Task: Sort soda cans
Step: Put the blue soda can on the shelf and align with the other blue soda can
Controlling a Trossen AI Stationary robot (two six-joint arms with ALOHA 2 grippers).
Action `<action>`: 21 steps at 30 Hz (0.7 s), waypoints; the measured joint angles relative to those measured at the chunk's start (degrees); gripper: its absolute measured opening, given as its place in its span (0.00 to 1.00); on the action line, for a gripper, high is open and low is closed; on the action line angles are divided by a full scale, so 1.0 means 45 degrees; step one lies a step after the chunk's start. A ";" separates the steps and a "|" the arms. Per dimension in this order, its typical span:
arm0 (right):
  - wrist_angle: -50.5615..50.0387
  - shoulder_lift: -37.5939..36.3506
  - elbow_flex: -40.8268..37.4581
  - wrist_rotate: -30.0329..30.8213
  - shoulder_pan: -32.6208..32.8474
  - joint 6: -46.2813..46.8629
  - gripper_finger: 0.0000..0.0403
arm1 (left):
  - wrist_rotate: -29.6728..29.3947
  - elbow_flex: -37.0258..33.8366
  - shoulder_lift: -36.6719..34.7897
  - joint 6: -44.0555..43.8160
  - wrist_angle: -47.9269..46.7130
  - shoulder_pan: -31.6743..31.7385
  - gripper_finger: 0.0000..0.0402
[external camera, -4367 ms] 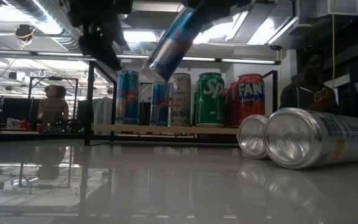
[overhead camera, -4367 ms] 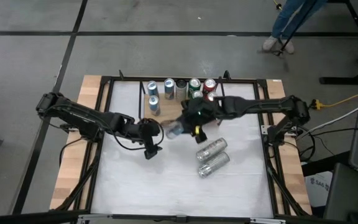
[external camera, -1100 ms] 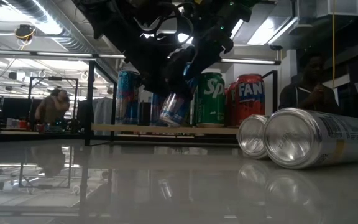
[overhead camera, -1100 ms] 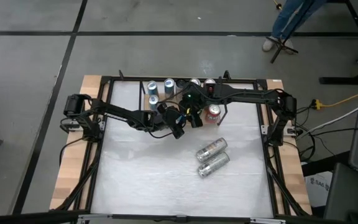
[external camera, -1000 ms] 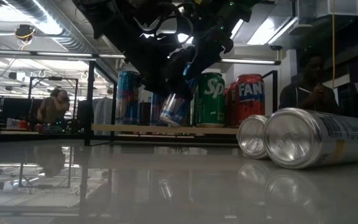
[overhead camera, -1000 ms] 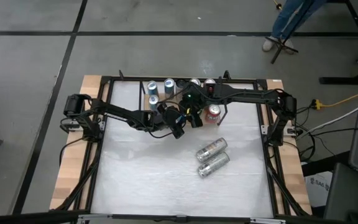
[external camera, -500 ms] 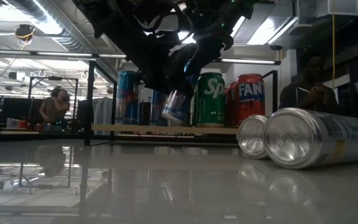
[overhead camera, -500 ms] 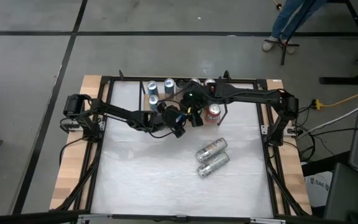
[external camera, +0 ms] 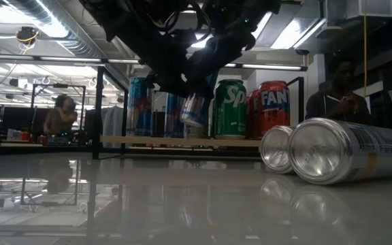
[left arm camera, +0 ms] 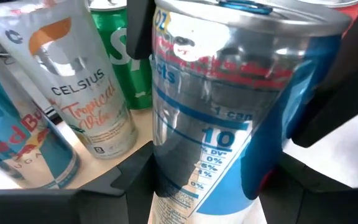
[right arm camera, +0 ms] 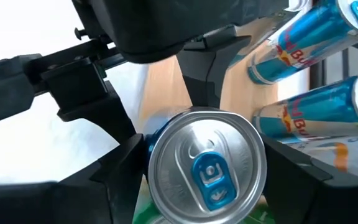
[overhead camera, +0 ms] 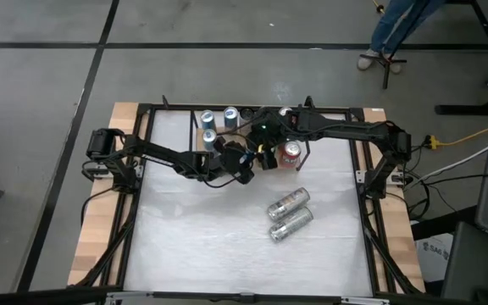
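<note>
- The left gripper reaches in from the desk's left side and holds a blue-and-silver can between its fingers, part-way open around the can's body.
- The right gripper meets it from the right; its fingers also sit on either side of the same can, whose silver top with a blue tab fills the right wrist view.
- In the low view the held can hangs tilted, clear of the desk, in front of the back row.
- The back row stands upright along the far edge: blue-and-silver cans, a white Celsius can, a green can and a red can.
- Another red can stands just beside the right gripper.
- Two plain silver cans lie on their sides next to each other, nearer the front and well apart from the grippers.
- A person's legs show on the floor beyond the desk.
</note>
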 joint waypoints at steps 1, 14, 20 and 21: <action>-0.0055 -0.0031 0.0047 0.0146 -0.0001 -0.0014 0.66 | -0.0046 0.0000 0.0005 -0.0005 0.0002 0.0006 0.52; -0.1135 -0.0100 0.1029 0.0154 -0.0646 -0.0207 0.66 | -0.0505 -0.0024 0.0003 0.0290 0.1637 -0.0092 0.52; -0.1326 -0.0095 0.1062 -0.0436 -0.0673 -0.0047 0.66 | -0.0396 -0.0029 0.0010 0.0321 0.1856 -0.0058 0.52; -0.1316 -0.0095 0.1062 -0.0450 -0.0675 -0.0007 0.66 | -0.0399 -0.0029 0.0010 0.0330 0.1863 -0.0058 0.52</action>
